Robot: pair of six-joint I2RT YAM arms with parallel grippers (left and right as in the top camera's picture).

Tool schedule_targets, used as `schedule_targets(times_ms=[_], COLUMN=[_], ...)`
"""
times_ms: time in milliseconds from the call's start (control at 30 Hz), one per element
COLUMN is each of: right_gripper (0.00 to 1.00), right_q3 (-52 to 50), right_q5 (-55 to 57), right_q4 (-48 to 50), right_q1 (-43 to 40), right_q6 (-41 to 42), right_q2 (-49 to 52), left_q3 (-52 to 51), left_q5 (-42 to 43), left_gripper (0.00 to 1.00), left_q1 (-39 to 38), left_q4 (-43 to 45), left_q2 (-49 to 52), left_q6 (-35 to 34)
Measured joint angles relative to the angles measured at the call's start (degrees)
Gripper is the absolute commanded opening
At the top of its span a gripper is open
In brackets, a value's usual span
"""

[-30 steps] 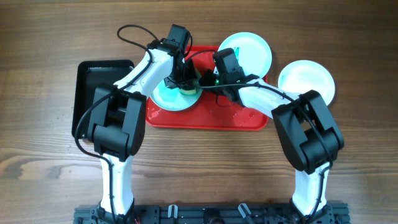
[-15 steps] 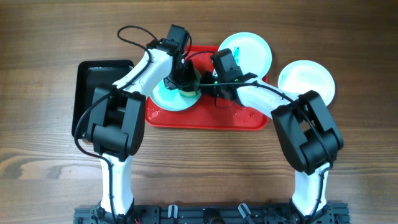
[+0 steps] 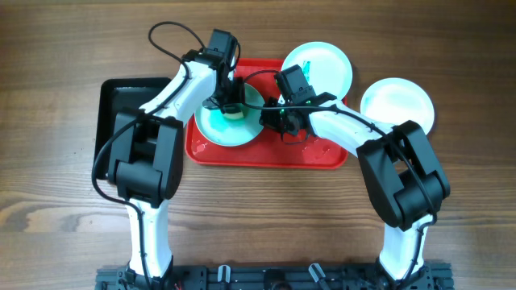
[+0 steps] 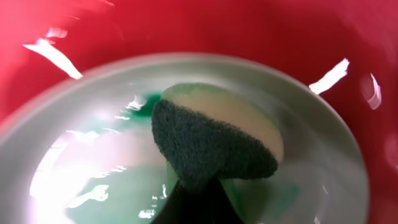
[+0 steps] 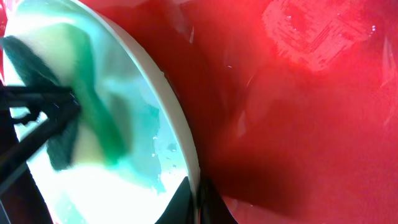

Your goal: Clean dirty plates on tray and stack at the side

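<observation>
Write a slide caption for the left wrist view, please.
The left gripper holds a green-and-yellow sponge against a green-smeared plate on the red tray.

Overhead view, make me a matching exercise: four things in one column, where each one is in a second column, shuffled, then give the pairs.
Things
1. sponge
2. smeared plate
3. black tray
4. right gripper

Places
A. on the table, left of the red tray
B. pinched in the left gripper
C. shut on the smeared plate's rim
D. inside the red tray's rim, under the sponge

Pairs: 1-B, 2-D, 3-A, 4-C
</observation>
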Motion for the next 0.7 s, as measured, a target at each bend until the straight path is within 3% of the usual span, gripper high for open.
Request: schedule_targets(times_ms=[167, 367, 567, 700], right_gripper=[0.04, 0.04, 0.04, 0.04], right_q3=[0.0, 0.0, -0.02, -0.02], right_q5=[0.0, 0.02, 0.02, 0.02], right_q4=[0.11, -0.04, -0.35, -0.42], right_q1=[0.0, 0.0, -0.02, -0.02], right_q6=[0.0, -0.11, -0.74, -0.72], right_q2=[0.0, -0.02, -0.11, -0.11], left_q3=[0.09, 0.57, 0.7, 0.15], left_q5=[-3.37, -2.99, 1.84, 10.6], left_gripper=[0.04, 0.04, 0.04, 0.04], left_q1=[1.51, 2.43, 3.06, 3.34], left_q4=[-1.55, -8.96, -17.14, -19.76], left_q2=[-0.02, -0.24, -0.24, -0.24], left_q6=[-10.14, -13.66, -4.81, 9.4])
